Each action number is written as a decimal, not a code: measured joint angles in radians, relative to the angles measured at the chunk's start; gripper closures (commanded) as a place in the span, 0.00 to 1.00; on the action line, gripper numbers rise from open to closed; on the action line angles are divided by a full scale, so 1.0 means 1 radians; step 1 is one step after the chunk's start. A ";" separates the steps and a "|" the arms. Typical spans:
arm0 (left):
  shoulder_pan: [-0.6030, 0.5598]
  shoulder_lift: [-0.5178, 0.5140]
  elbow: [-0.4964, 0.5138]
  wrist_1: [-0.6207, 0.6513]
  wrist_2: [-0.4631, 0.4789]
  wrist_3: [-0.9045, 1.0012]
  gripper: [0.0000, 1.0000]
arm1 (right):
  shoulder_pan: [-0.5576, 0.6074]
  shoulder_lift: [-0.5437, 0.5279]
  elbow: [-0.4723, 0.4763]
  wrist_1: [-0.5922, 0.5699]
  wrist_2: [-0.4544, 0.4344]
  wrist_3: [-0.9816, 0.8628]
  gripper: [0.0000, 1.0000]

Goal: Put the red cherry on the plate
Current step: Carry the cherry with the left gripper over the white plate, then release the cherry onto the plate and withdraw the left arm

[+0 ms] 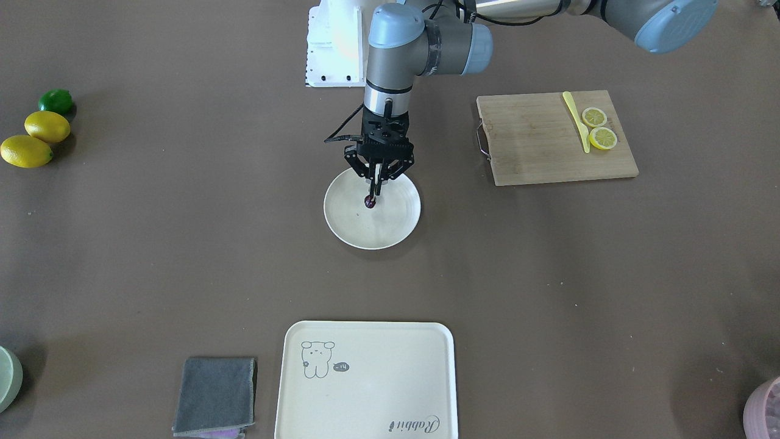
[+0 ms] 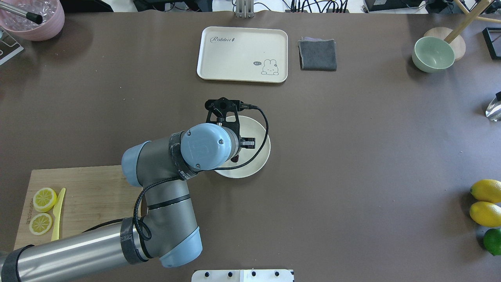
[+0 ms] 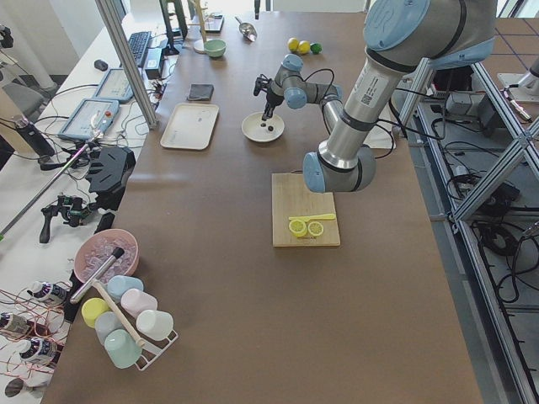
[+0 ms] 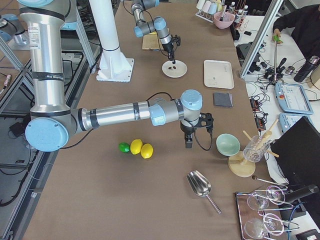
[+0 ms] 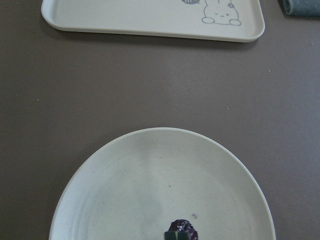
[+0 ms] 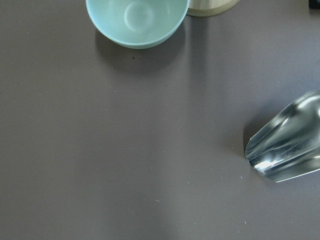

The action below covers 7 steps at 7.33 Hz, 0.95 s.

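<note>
The round cream plate (image 1: 390, 238) (image 2: 256, 162) (image 5: 125, 190) lies mid-table. My left gripper (image 1: 372, 192) points down at a slant over the plate's half nearer the robot, its fingers shut on the red cherry (image 1: 369, 202) (image 5: 181, 230). The dark maroon fruit hangs at the fingertips, just over or touching the plate surface. From overhead the wrist hides most of the cherry (image 2: 235, 158). My right gripper (image 4: 189, 142) shows in the exterior right view and at the top edge of the left view, low over the bare table near a green bowl; I cannot tell whether it is open or shut.
A cream tray (image 1: 365, 378) with a drawing and a grey cloth (image 1: 216, 393) lie beyond the plate. A cutting board (image 1: 536, 146) holds lemon slices and a yellow knife. Two lemons and a lime (image 1: 60, 101) sit at the table's end. A green bowl (image 6: 137, 20) and a metal scoop (image 6: 287, 145) lie near the right arm.
</note>
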State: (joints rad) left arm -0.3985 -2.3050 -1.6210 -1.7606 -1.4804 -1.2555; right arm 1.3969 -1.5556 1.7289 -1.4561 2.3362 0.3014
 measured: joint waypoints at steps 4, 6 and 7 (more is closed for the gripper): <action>-0.035 0.025 -0.080 0.004 0.086 0.234 0.02 | 0.026 -0.023 -0.010 -0.003 0.002 -0.074 0.00; -0.194 0.078 -0.138 -0.004 -0.015 0.341 0.02 | 0.049 -0.041 -0.018 -0.004 0.002 -0.123 0.00; -0.299 0.146 -0.170 -0.038 -0.106 0.389 0.02 | 0.061 -0.053 -0.018 -0.004 0.002 -0.140 0.00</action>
State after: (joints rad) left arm -0.6975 -2.1586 -1.7905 -1.7981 -1.5864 -0.8666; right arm 1.4578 -1.6088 1.7108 -1.4600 2.3378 0.1610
